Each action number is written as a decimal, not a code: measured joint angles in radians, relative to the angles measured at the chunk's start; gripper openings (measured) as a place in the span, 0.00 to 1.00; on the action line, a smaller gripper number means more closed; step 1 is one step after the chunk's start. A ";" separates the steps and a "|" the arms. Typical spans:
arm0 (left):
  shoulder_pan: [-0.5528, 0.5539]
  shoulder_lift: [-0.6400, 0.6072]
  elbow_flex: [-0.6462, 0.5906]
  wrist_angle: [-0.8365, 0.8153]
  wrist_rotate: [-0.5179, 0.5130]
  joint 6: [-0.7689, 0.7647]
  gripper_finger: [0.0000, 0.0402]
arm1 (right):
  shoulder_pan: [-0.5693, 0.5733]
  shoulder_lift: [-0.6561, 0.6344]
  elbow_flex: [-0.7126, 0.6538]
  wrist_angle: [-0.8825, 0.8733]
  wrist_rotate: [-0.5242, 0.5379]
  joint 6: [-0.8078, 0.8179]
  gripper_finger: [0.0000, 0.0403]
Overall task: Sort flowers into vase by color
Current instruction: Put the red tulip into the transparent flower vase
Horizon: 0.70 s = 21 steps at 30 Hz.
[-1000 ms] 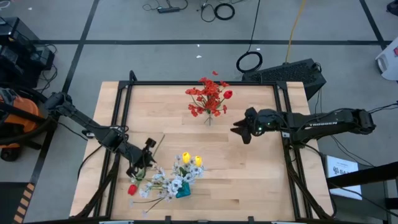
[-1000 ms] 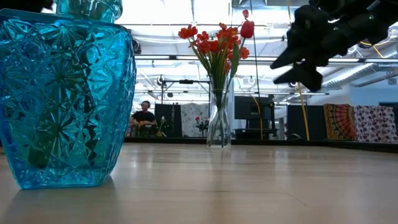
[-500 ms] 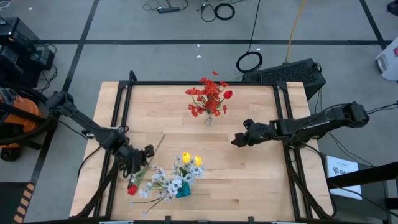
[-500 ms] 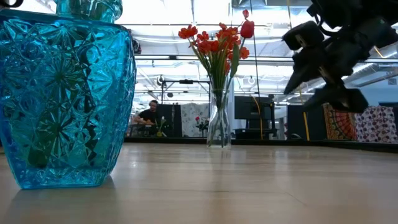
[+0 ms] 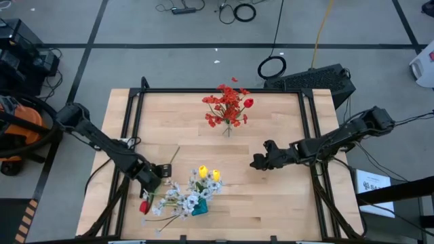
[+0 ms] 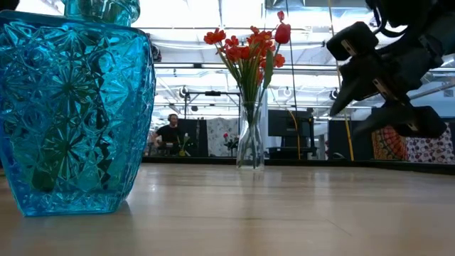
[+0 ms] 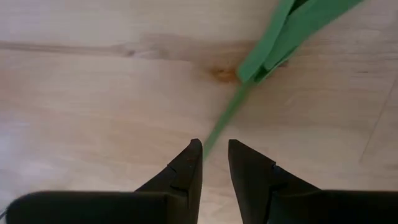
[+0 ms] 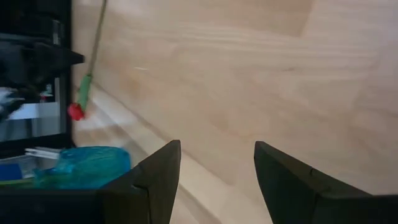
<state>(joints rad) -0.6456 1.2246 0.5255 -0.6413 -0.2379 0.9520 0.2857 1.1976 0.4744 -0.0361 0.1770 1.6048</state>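
A single red bud [image 5: 144, 205] on a thin green stem [image 5: 173, 156] lies flat on the table near the front left. My left gripper [image 5: 153, 183] points down over that stem. In the left wrist view its fingertips [image 7: 214, 146] stand a narrow gap apart on either side of the stem [image 7: 227, 112], just below a green leaf [image 7: 292, 28]. I cannot tell whether they touch it. My right gripper [image 5: 256, 163] is open and empty above the table's right middle. The blue cut-glass vase [image 5: 199, 209] holds white sprays and yellow tulips. The clear vase [image 5: 228, 125] holds red flowers [image 5: 227, 105].
The blue vase [image 6: 71, 107] fills the low view's left, with the clear vase [image 6: 250, 139] far behind it. The right wrist view shows the bud [image 8: 76, 112] and the blue vase [image 8: 87, 165] across bare wood. A black frame rail [image 5: 129, 135] edges the table. A person [image 6: 168, 131] sits far off.
My left gripper has gone down onto the lying stem. My right gripper has gone toward the near edge and lower, its arm's rear end shifted left and toward the far edge. The flowers and vases have stayed where they were.
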 joint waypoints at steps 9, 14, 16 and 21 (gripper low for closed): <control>-0.057 0.017 0.034 0.005 -0.002 -0.001 0.28 | 0.039 0.002 0.000 0.019 0.016 0.042 0.49; -0.066 0.017 0.034 -0.001 0.088 0.049 0.28 | 0.055 0.002 0.000 0.019 0.089 0.056 0.49; -0.074 0.017 0.034 0.000 0.098 0.069 0.28 | 0.057 0.002 0.000 0.019 0.093 0.055 0.49; -0.084 0.023 0.034 0.005 0.103 0.132 0.28 | 0.057 0.002 0.000 0.019 0.093 0.051 0.49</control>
<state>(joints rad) -0.7292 1.2472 0.5598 -0.6358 -0.1344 1.0843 0.3424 1.1995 0.4744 -0.0174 0.2695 1.6560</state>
